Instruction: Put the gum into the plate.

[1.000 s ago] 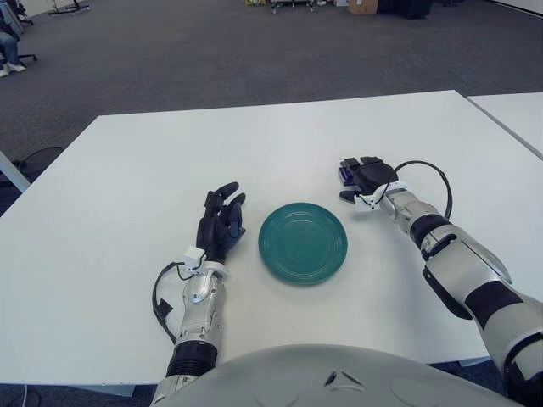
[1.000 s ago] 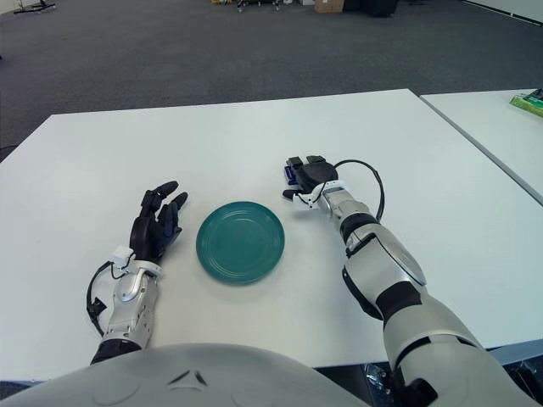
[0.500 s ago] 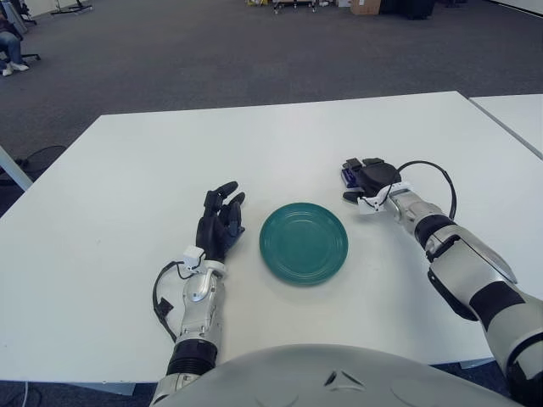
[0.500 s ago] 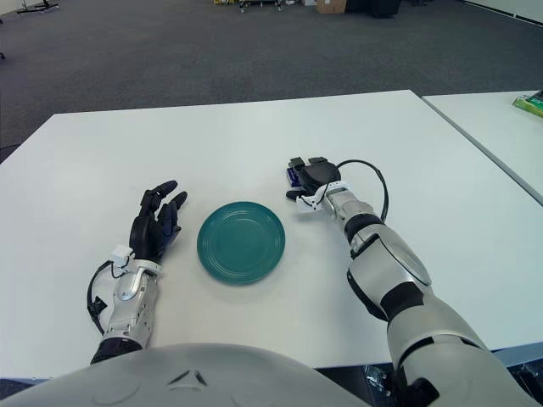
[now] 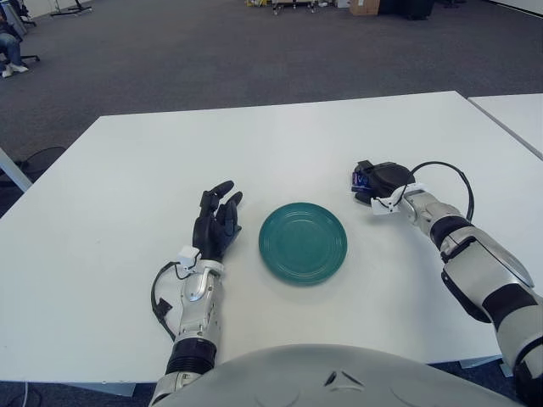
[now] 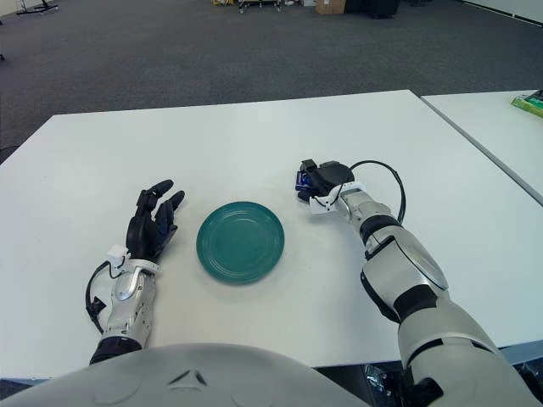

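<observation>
A round teal plate (image 5: 303, 242) lies on the white table (image 5: 254, 153), near its front middle. To the plate's right, my right hand (image 5: 373, 181) has its black fingers curled around a small blue pack of gum (image 5: 359, 180); only the pack's left end shows past the fingers. The hand and gum stay clear of the plate, a short way off its right rim. My left hand (image 5: 214, 222) shows just left of the plate with its fingers spread and pointing away from me, holding nothing.
A second white table (image 6: 501, 127) stands at the right with a green object (image 6: 528, 102) on its far edge. Dark carpet lies beyond the table, with boxes and chair legs far back.
My right hand has shifted to the right, away from the plate, and its fingers have curled tighter round the gum. The left hand has barely moved.
</observation>
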### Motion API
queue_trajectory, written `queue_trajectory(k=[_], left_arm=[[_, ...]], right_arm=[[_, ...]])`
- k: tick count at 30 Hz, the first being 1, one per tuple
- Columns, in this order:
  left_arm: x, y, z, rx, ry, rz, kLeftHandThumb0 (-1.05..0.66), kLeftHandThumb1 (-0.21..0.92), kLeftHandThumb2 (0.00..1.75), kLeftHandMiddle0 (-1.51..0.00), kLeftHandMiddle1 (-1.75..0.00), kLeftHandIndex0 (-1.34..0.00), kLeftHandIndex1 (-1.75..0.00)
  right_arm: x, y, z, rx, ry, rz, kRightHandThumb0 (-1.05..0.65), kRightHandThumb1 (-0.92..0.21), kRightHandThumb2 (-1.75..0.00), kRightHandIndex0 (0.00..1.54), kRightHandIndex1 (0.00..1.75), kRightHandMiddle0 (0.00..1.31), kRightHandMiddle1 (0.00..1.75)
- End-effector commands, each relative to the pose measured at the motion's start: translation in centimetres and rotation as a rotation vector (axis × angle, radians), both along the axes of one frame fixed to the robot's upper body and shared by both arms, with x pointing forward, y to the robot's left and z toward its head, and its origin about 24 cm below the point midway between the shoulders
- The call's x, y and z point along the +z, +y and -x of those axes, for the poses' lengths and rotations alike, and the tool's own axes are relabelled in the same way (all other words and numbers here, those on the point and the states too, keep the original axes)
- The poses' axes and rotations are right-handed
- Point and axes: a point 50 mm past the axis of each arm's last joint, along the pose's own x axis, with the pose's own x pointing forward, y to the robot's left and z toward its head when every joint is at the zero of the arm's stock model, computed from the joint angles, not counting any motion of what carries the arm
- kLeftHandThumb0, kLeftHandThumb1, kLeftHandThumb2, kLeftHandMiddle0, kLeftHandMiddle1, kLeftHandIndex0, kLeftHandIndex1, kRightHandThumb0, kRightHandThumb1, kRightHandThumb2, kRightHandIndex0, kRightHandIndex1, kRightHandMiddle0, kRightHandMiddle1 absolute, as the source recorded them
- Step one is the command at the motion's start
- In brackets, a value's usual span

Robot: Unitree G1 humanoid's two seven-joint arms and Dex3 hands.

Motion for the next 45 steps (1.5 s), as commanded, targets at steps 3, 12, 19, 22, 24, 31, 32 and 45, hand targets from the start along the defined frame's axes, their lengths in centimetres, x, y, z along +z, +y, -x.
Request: queue_trajectory(k=[3, 12, 19, 22, 24, 31, 32, 45], left_arm=[[-4.7, -2.4, 4.1, 0.064, 0.226, 0.176, -0.66, 0.92, 0.56, -0.35, -0.65, -0.07, -1.0], [-4.7, -1.8, 4.3, 0.074, 0.221, 0.153, -0.68, 0.92, 0.58, -0.34, -0.67, -0.06, -1.01], [-4.7, -1.6, 4.4, 0.074, 0.224, 0.144, -0.68, 0.92, 0.59, -0.33, -0.68, -0.06, -1.01], [-4.7, -1.6, 4.5, 0.075, 0.227, 0.141, -0.68, 0.92, 0.59, -0.33, -0.68, -0.06, -1.01], [-4.7, -1.5, 4.5, 0.075, 0.23, 0.138, -0.68, 0.92, 0.6, -0.33, -0.69, -0.06, -1.01], [-4.8, -1.4, 4.6, 0.076, 0.239, 0.133, -0.69, 0.92, 0.61, -0.32, -0.7, -0.08, -1.02], [-4.8, -1.4, 4.6, 0.076, 0.24, 0.132, -0.68, 0.92, 0.61, -0.32, -0.7, -0.08, -1.02], [-4.7, -1.2, 4.7, 0.081, 0.235, 0.119, -0.69, 0.92, 0.6, -0.32, -0.72, -0.09, -1.03]], right_arm=[[-5.0, -2.2, 4.4, -0.08, 0.303, 0.091, -0.8, -0.92, -0.9, 0.54, 0.09, 0.0, 0.83], [-5.2, -2.1, 4.5, -0.089, 0.319, 0.105, -0.79, -0.92, -0.85, 0.52, 0.07, 0.0, 0.78], [-5.2, -2.0, 4.5, -0.076, 0.316, 0.12, -0.77, -0.92, -0.83, 0.53, 0.07, 0.0, 0.77], [-5.2, -1.9, 4.5, -0.076, 0.314, 0.112, -0.76, -0.92, -0.82, 0.56, 0.08, 0.0, 0.78], [-5.2, -1.7, 4.4, -0.076, 0.309, 0.103, -0.76, -0.92, -0.82, 0.57, 0.09, 0.0, 0.79], [-5.2, -1.5, 4.4, -0.077, 0.292, 0.074, -0.71, -0.92, -0.76, 0.55, 0.93, 0.07, 1.33], [-5.2, -1.4, 4.4, -0.079, 0.288, 0.067, -0.69, -0.92, -0.74, 0.56, 1.11, 0.12, 1.47], [-5.3, -1.2, 4.8, -0.085, 0.182, 0.013, -0.4, -0.67, -0.86, 0.77, 1.73, 0.35, 1.74]])
